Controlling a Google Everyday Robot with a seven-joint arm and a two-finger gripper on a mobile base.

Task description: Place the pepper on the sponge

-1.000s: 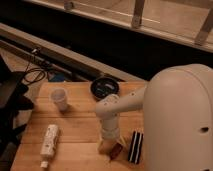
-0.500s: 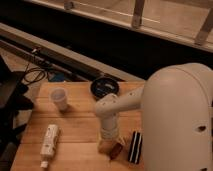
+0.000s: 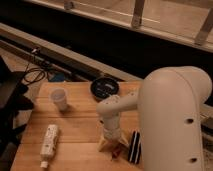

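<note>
Your claw (image 3: pixel 113 142) stands low at the worktop's (image 3: pixel 75 125) near edge; it is released. One pepper (image 3: pixel 116 152) shows as a dark red bit right under it, its long axis unreadable. One striped black block (image 3: pixel 134 146) lies just beside. One cup (image 3: pixel 59 98), one white bottle (image 3: pixel 48 145) and one dark dish (image 3: pixel 105 87); contents unclear.

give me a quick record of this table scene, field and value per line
gripper: low over the table, near its front edge
pepper: small dark red shape right at the gripper; not held
sponge: not visible
striped block: black, just right of the gripper
cup: white, upright, rear left
bowl: dark, rear centre
bottle: white, lying front left
</note>
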